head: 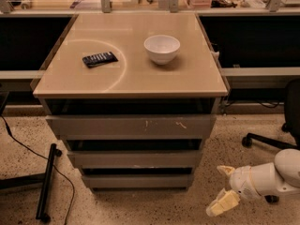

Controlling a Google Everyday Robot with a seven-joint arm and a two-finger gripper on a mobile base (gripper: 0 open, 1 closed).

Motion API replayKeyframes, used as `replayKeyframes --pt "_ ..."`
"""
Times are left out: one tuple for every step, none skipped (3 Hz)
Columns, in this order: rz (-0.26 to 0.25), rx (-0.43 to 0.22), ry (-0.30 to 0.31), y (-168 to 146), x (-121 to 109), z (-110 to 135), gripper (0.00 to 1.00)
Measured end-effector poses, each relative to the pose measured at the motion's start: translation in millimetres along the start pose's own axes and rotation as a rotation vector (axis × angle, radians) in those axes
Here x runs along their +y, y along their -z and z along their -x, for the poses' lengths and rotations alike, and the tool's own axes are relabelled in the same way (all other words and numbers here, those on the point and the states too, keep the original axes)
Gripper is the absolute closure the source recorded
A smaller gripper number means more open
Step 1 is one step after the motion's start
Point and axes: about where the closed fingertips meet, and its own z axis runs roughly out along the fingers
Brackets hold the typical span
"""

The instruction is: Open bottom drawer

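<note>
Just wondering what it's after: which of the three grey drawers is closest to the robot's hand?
The bottom drawer, the lowest, plain front; the open hand hangs right of it, near the floor.

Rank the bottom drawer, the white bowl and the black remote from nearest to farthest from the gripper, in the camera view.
The gripper is low on the right, beside the cabinet, jaws apart.
1. bottom drawer: lowest front, just left of it.
2. white bowl: on the cabinet top, right of centre.
3. black remote: on the top, left side.
</note>
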Motion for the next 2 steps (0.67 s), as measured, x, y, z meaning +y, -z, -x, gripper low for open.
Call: replayKeyframes --pt "0.016 -0.072 0.002 -14 -4 -6 0.0" --pt "0.034 -0.187 0.015 -42 -16 -13 0.0"
